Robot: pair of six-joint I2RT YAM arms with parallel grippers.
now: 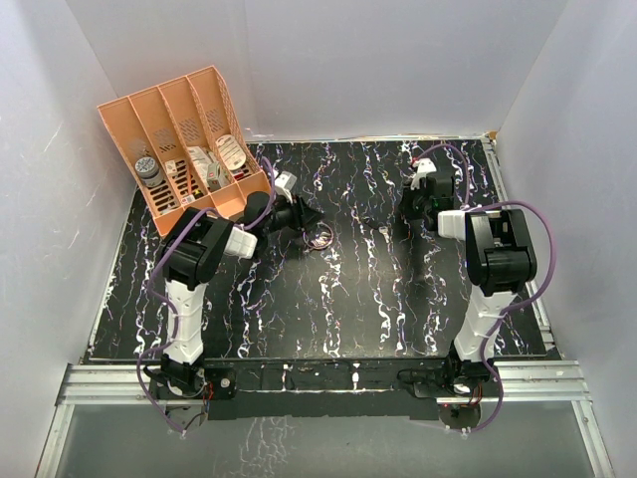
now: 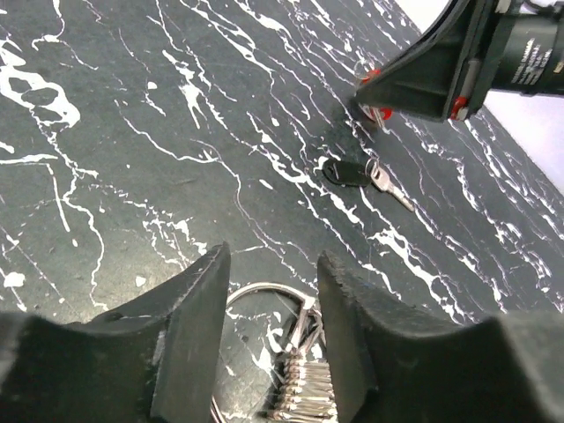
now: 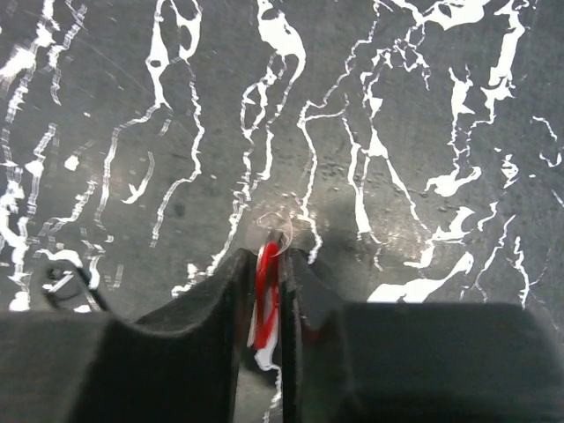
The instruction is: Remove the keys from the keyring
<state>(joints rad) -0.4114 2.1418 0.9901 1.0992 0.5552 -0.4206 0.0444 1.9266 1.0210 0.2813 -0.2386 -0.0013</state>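
Red-headed key (image 3: 267, 282) clamped edge-on in right jaws. Left jaws apart, raised near the back edge of keyring (image 2: 264, 285) and the silver keys (image 2: 295, 383) bunched on it, flat on black marbled tabletop (image 2: 132, 132). Black-headed key (image 2: 348, 172) loose on tabletop, well apart from keyring, nearer right jaws.

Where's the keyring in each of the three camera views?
Top external: keyring mid-table, just right of the left gripper.
Left wrist: keyring bottom centre, seen between that gripper's open fingers, silver keys bunched on it.
Right wrist: not in it.
Shared landmark: the right gripper, pinching a red key; top right in the left wrist view.
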